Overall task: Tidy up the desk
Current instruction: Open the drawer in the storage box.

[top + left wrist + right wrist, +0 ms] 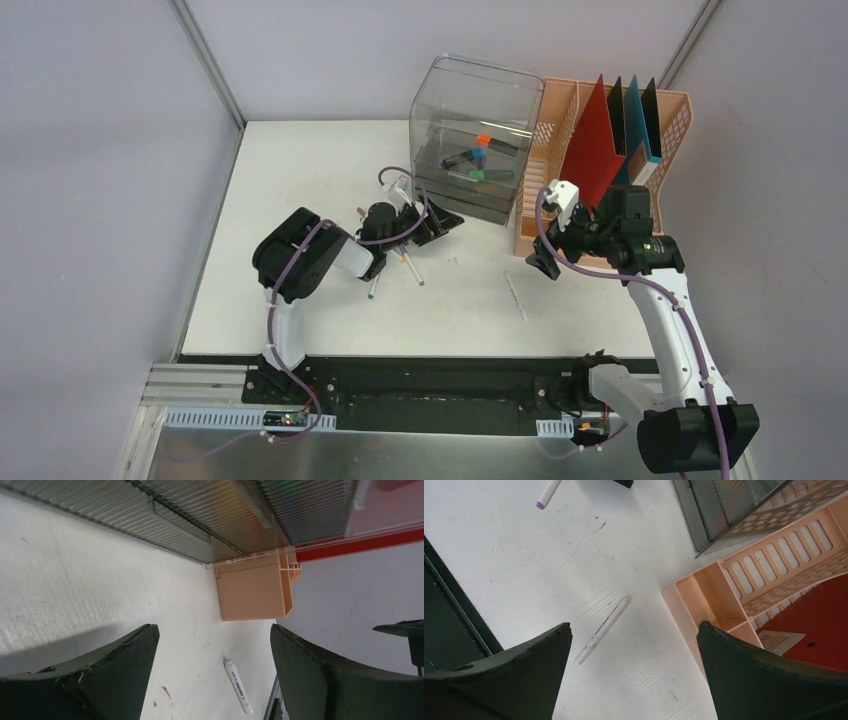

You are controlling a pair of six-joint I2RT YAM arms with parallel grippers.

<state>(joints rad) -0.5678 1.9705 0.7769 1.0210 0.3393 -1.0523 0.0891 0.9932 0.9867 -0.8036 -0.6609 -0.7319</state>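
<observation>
The white desk (300, 180) carries loose pens. A white pen (515, 297) lies right of centre; it also shows in the left wrist view (238, 686) and in the right wrist view (602, 630). Two markers (408, 264) lie near the left arm. My left gripper (435, 225) is open and empty, low over the desk in front of the clear bin (470, 135); its jaws (215, 630) stand wide apart. My right gripper (548, 248) is open and empty beside the peach file organizer (600, 160), above the desk (634, 627).
The clear bin holds several markers and stands at the back centre. The peach organizer holds a red folder (592, 140), black ones and a teal one at the back right. A purple-tipped marker (546, 494) lies on the desk. The black front rail (430, 385) runs along the near edge.
</observation>
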